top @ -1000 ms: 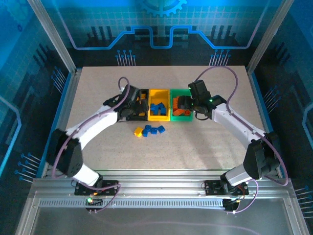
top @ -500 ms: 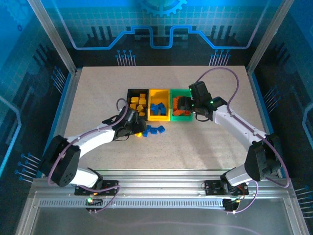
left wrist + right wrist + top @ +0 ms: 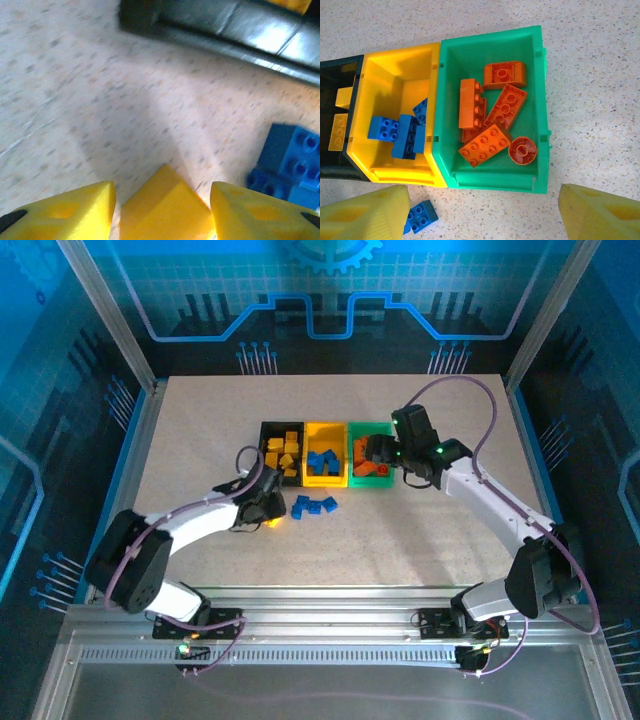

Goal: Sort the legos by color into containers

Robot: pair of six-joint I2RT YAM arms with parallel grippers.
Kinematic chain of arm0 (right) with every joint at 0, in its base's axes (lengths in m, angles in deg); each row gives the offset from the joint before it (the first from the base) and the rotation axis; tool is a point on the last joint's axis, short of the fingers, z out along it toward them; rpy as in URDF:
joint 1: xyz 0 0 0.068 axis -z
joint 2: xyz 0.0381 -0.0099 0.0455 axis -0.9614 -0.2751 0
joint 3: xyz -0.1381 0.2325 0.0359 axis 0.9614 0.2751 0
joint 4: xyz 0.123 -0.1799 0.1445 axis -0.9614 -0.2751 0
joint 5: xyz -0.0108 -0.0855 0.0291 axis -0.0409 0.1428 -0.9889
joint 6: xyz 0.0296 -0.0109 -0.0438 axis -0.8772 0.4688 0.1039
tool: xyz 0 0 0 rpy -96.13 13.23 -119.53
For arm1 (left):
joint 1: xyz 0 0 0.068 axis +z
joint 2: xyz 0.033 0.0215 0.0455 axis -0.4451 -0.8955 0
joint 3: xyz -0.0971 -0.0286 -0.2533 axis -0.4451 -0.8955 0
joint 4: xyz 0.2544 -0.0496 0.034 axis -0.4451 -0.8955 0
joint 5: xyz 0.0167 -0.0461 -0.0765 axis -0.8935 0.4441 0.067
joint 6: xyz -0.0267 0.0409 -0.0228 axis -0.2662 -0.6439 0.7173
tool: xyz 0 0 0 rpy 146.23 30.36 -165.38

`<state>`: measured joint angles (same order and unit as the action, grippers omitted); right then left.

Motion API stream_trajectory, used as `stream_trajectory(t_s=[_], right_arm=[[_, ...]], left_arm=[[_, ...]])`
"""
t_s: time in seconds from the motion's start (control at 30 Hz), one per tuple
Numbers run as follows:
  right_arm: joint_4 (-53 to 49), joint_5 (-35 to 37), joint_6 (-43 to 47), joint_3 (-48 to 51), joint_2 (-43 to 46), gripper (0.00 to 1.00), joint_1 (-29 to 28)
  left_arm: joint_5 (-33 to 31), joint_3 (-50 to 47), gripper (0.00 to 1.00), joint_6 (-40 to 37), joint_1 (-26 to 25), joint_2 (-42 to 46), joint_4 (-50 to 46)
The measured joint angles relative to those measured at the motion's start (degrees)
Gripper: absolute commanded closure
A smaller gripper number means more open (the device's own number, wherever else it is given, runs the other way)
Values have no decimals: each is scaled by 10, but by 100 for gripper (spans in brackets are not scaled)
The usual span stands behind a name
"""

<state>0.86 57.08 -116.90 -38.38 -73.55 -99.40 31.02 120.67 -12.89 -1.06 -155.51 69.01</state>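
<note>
Swinging down from over the black bin (image 3: 225, 25), the left gripper (image 3: 271, 512) now sits low on the table (image 3: 420, 540) at the left end of the loose pile, just near of the bins, while the right arm has barely shifted. Its fingers (image 3: 65, 210) have drawn in from a wide stance and stand on either side of a yellow brick (image 3: 165, 207), close against it; whether they already press it I cannot tell. The step in hand looks like the pick of this last loose yellow piece. Next, the jaws need to finish closing, lift the brick straight up, and carry it far and slightly right to the black bin, which already holds the other yellow pieces. A cluster of blue bricks (image 3: 315, 504) lies just right of the yellow one, near enough that a sideways drag could nudge it, and the black bin's near wall has to be cleared on the way over. Those blue pieces belong in the yellow bin (image 3: 395, 75), where others already lie. The right gripper (image 3: 480, 200) hovers over the green bin (image 3: 490, 55) with jaws spread wide and nothing between them; orange-red bricks (image 3: 495, 115) fill that bin, and none are loose on the table.
</note>
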Motion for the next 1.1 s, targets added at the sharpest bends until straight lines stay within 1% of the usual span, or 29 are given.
stream_trajectory(t_s=[0.07,0.13,0.17,0.2,0.27,0.37,0.47,0.5,0.57,0.73,0.77,0.83,0.97,1.1], right_arm=[[0,0,0,0,0,20,0],[2,-1,0,1,0,20,0],[4,-2,0,2,0,20,0],[5,-2,0,3,0,20,0],[7,-4,-1,5,0,20,0],[11,-7,-3,11,0,20,0],[14,-10,-5,18,0,20,0],[14,-11,-5,20,0,20,0],[15,-11,-5,23,0,20,0],[15,-10,-5,23,0,20,0],[15,-10,-5,23,0,20,0],[15,-10,-5,23,0,20,0],[15,-11,-5,23,0,20,1],[15,-11,-5,23,0,20,1]], left_arm=[[-3,-23,38,0,0,41,-21],[-2,-40,22,0,0,78,-37],[0,-45,19,-1,0,90,-40],[5,-45,16,-1,0,99,-43],[11,-43,14,-4,-2,101,-42],[16,-32,5,-10,-8,72,-43],[18,-22,3,-16,-9,27,-42],[18,-20,4,-16,-9,12,-40],[17,-20,9,-16,-9,-9,-37],[-2,-11,37,-16,-9,-24,-43],[-7,-11,39,-19,-9,-25,-46],[-13,-11,48,-19,-9,-26,-49],[-10,-8,55,-20,-9,-26,-45],[-5,0,56,-20,-13,-20,-45]])
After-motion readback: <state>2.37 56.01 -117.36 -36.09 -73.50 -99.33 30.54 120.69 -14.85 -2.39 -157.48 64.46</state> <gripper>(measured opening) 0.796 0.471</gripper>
